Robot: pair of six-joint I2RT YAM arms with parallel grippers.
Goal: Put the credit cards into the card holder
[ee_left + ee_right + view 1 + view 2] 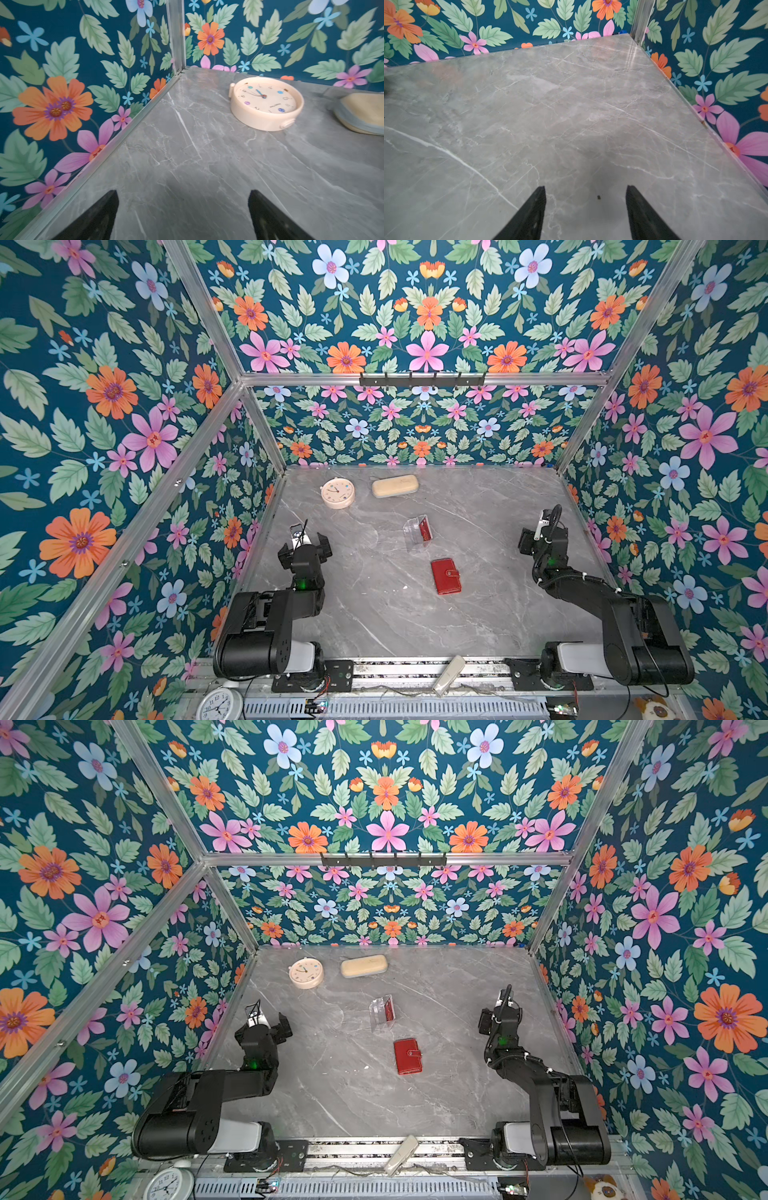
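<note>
As both gape, left end effector (182,192), right end effector (585,187), empty

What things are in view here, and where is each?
table: one, grey marble, enclosure floor
round clock: one, cream, far left of table
oblong case: one, beige, far side, beside the clock
card holder: one, clear, table middle
card: one visible, red, inside the holder
wallet: one, red, shut, nearer than the holder
hook rack: one, black, back rail
flat bar: one, white, front rail
alarm clock: one, white, below front rail
left gripper: one, black, open, empty, left side
right gripper: one, black, open, empty, right side
</note>
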